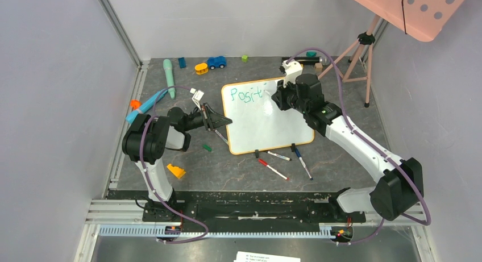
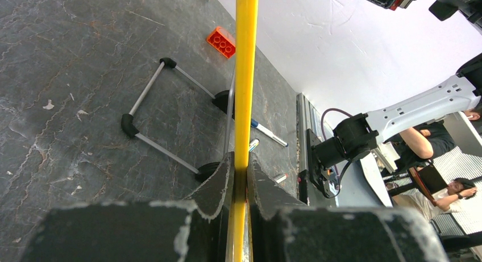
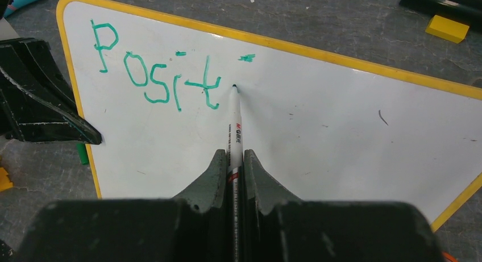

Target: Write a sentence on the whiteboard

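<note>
Jaws first: our right jaws are closed tight on a marker [image 3: 235, 134], both fingers pressing its barrel. The marker's tip touches the whiteboard [image 1: 267, 120] just past the final "t" of the writing. Our left jaws are shut just as narrowly on the board's yellow frame [image 2: 245, 91], gripping its left short edge. The left arm [image 1: 153, 140] reaches in to it from the near left corner of the worktop [image 1: 227, 174].

The whiteboard sits about mid-worktop, nearer the far edge than the near one, turned a little out of square with the worktop's edges. Its two black clip feet [image 1: 257, 153] are on the long edge towards the near side, and the right arm [image 1: 352, 137] stretches over its far right corner.

Of the sentence [image 3: 156, 74] we can read only "Posit" in teal-green along the board's top left (a short dash floats above the marker tip, apart from the letters).

Three loose markers [image 1: 274, 169] lie on the worktop just beside the board's near edge. A blue toy car [image 1: 216, 62] and a yellow brick [image 1: 201, 68] rest close to the far edge. An orange wedge [image 1: 175, 171] lies near the left arm's base.
</note>
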Controlling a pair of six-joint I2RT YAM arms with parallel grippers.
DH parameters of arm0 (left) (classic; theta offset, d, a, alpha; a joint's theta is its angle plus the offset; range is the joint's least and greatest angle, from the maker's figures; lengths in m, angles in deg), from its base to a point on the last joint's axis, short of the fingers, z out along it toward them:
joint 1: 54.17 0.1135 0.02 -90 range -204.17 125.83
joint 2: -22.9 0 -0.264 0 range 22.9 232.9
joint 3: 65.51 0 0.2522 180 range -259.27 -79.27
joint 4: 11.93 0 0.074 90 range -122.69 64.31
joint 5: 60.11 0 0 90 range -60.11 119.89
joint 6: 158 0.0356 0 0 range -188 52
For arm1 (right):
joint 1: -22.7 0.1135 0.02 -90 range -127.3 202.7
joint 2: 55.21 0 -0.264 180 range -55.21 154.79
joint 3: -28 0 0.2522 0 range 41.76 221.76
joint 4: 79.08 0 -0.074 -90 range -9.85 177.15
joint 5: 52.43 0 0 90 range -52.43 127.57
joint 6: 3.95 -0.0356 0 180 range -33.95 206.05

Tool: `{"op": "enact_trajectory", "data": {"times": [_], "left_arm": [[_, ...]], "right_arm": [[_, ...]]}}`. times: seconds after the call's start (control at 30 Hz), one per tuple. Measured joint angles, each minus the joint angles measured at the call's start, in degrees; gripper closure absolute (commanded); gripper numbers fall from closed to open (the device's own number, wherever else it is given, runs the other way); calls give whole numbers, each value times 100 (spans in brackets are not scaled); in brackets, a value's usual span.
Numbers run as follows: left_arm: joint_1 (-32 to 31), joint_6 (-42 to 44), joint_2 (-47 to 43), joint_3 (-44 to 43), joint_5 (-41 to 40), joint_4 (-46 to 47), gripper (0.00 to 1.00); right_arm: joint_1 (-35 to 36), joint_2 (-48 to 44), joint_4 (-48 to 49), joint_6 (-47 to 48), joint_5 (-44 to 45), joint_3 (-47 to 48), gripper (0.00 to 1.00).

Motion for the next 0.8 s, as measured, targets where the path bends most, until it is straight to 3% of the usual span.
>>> {"op": "enact_trajectory", "data": {"times": [0.8], "left_arm": [[0,0,0,0,0,0,98]], "right_arm": [[0,-306,11,-273,-37,-492,100]]}}
